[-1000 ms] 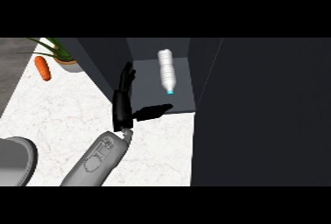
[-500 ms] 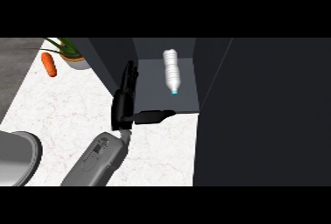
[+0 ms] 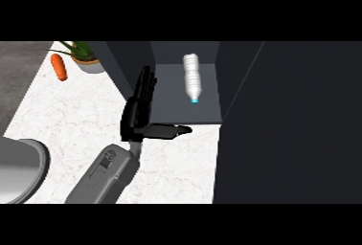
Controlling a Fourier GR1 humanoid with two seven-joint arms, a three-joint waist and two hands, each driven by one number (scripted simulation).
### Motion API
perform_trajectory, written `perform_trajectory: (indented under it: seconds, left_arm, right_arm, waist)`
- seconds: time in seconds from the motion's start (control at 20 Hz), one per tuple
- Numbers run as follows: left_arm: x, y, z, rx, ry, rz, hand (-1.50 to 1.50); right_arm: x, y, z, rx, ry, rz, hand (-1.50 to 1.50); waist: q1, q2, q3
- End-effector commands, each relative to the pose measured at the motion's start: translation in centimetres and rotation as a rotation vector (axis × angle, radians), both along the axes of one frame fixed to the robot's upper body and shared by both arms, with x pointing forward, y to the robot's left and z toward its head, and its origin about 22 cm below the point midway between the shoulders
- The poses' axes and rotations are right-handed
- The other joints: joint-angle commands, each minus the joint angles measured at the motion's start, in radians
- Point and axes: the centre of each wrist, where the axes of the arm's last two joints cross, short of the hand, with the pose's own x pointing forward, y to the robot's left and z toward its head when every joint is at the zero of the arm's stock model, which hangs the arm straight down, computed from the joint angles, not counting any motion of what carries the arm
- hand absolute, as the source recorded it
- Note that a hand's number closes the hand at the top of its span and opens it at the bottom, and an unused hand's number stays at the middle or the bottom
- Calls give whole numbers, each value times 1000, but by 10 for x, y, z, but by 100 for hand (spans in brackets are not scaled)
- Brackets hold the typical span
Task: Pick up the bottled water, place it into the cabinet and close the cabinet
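The bottled water [image 3: 191, 76] lies on its side inside the open cabinet, on the shelf [image 3: 176, 109], with its blue cap pointing toward me. My left hand [image 3: 136, 112] is at the cabinet's left side. Its fingers [image 3: 145, 83] are straight and lie along the edge of the left door [image 3: 124, 60], and the thumb [image 3: 170, 130] sticks out to the right in front of the shelf edge. The hand holds nothing and is apart from the bottle. The right door [image 3: 290, 119] is a large dark panel filling the right side. My right hand does not show.
An orange carrot [image 3: 59, 66] and a small potted plant [image 3: 84, 60] sit at the back left of the white marble counter [image 3: 63, 119]. A grey round vessel [image 3: 17, 170] is at the left edge.
My left hand has moved back and a little left, away from the shelf. The bottle has stayed on the shelf.
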Motion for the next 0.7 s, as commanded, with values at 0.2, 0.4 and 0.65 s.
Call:
perform_trajectory:
  seconds: [0.2, 0.4, 0.65]
  left_arm:
    - [0, 29, 43, -54, -124, -41, -150]
    - [-40, 32, 47, -124, -161, -47, -150]
    - [-77, 21, 64, -146, -171, -48, -150]
  right_arm:
    - [-10, 4, 4, -9, 5, 2, -150]
    - [4, -3, 3, 4, 17, -24, -150]
    - [-22, 10, 9, 0, 24, -4, -150]
  waist:
    - [12, -9, 6]
    - [31, -10, 7]
    - [16, -11, 6]
